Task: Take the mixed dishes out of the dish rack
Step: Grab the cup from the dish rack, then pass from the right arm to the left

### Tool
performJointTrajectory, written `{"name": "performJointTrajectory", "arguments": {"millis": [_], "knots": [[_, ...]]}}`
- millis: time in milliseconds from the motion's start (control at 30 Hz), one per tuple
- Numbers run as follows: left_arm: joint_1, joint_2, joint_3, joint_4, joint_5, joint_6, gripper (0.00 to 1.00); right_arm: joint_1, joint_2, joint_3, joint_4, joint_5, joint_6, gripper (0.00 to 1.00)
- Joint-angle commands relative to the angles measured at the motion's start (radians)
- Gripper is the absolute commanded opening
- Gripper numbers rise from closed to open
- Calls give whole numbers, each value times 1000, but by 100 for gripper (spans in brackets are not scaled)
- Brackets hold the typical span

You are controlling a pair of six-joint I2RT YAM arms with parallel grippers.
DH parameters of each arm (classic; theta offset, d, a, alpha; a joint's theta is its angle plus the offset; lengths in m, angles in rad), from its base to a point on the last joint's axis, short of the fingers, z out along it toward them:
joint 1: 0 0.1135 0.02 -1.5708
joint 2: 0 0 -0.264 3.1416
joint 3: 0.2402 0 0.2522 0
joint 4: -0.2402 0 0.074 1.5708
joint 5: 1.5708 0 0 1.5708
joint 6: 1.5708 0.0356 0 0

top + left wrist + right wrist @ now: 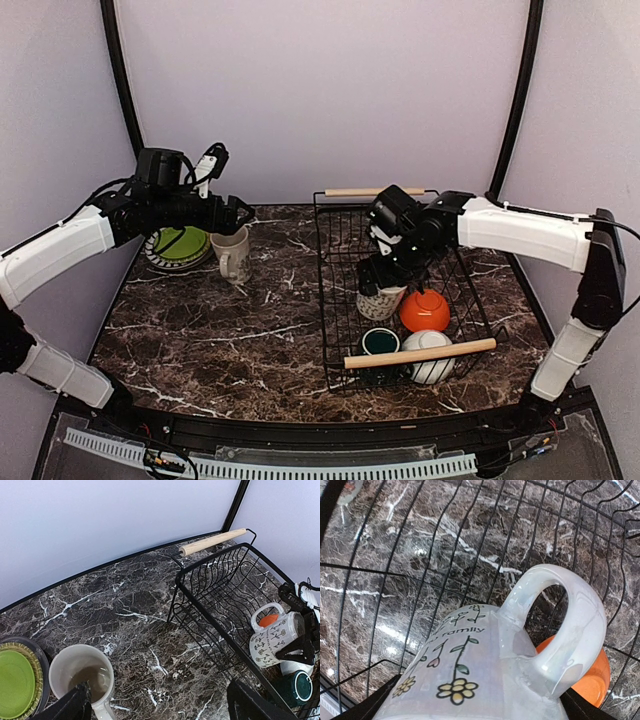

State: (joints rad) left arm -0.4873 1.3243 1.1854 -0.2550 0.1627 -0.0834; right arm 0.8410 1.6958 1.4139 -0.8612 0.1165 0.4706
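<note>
- Right gripper [384, 272]: clamped on patterned mug [380, 301], tilted, in dish rack [440, 349] beside orange bowl [424, 310].
- Left gripper [243, 214]: fingers apart, above cream mug [232, 254].

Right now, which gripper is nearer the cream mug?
Left. The left gripper hangs open just above the cream mug on the table; the right gripper is far off inside the dish rack, shut on the patterned mug.

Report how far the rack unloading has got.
Done: lime-green plate and cream ceramic mug stand outside the black wire rack. In hand: right end effector grips the flower-patterned white mug inside it. Remaining: orange bowl, dark green cup, white bowl.
</note>
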Motion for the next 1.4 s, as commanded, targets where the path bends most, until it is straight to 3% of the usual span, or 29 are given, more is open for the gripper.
{"name": "performJointTrajectory", "arguments": {"millis": [0, 200, 500, 700, 867, 1033, 1367], "knots": [[-5, -5, -16, 8, 19, -8, 93, -17, -84, 27, 143, 24, 17, 14], [-5, 0, -16, 14, 42, -15, 93, -68, -183, -86, 343, -85, 64, 0], [-5, 30, -10, 33, 155, -34, 93, -175, -371, -300, 691, -303, 166, 0], [-5, 64, -13, 86, 318, -82, 93, -224, -437, -399, 919, -424, 248, 0], [-5, 116, -30, 225, 580, -202, 93, -226, -438, -417, 1115, -529, 289, 0], [-5, 145, -97, 521, 801, -385, 93, -208, -363, -371, 1269, -631, 324, 0], [-5, 179, -182, 954, 929, -706, 87, -141, -168, -228, 1414, -676, 366, 0]]}}
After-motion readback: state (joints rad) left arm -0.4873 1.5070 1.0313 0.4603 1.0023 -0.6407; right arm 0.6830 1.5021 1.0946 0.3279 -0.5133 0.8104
